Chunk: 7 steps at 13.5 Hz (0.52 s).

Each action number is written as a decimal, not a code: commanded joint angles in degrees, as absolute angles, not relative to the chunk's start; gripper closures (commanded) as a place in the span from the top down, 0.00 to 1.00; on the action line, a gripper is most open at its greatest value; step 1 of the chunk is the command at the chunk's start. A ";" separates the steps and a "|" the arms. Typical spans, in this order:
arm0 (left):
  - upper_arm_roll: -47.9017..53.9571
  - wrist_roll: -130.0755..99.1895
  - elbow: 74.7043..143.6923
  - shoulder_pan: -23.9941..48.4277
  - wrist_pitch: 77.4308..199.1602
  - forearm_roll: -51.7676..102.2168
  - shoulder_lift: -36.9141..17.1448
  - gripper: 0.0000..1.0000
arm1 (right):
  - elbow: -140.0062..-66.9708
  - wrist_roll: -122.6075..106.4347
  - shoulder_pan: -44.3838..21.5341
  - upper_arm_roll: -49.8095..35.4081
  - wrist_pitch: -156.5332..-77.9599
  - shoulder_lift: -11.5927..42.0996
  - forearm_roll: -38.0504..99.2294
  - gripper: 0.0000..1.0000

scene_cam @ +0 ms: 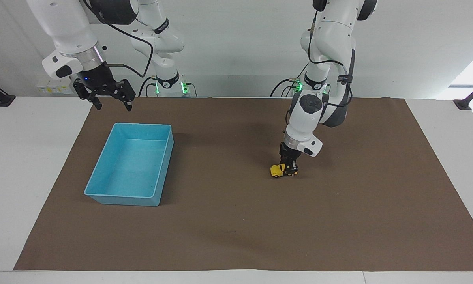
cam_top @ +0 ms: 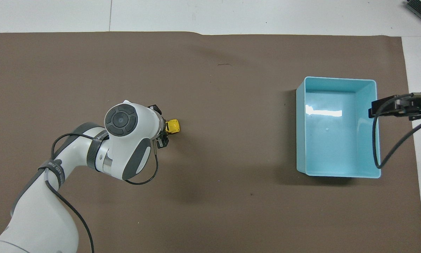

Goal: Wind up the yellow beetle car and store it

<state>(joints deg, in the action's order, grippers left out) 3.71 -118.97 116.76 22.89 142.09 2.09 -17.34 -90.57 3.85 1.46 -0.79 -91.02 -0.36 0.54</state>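
Here, my left gripper point(scene_cam: 287, 169) is down on the brown paper mat point(scene_cam: 236, 221) toward the left arm's end of the table, fingers closed on the rear of the tiny bright-yellow beetle-shaped toy car point(scene_cam: 278, 170), whose wheels look to rest on the mat. My right gripper point(scene_cam: 111, 99) waits with fingers spread apart above the mat, near the empty light-blue plastic tray point(scene_cam: 102, 193). With so small a hold, I judge the rounded body could slip or tip if I drag it back unevenly.
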 commanded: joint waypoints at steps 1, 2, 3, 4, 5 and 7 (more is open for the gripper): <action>3.16 -115.41 120.14 20.23 142.65 2.64 -16.70 0.01 | -90.00 2.29 1.85 -0.62 -90.53 -0.09 1.05 1.00; 3.16 -114.62 120.84 18.65 142.73 2.64 -16.53 0.02 | -90.00 2.29 1.93 -0.70 -90.53 -0.17 1.05 1.00; 3.16 -113.74 121.37 17.33 142.82 2.64 -16.44 0.03 | -90.00 2.29 1.93 -0.70 -90.53 -0.09 1.05 1.00; 3.16 -112.51 121.64 15.92 142.82 2.64 -16.44 0.04 | -90.00 2.29 1.93 -0.70 -90.53 -0.09 1.05 1.00; 3.16 -110.76 121.81 14.52 142.82 2.64 -16.35 0.04 | -90.00 2.29 1.85 -0.70 -90.53 -0.09 1.05 1.00; 3.16 -107.59 122.95 12.49 142.91 2.64 -16.00 0.05 | -90.00 2.37 1.85 -0.70 -90.53 -0.09 1.05 1.00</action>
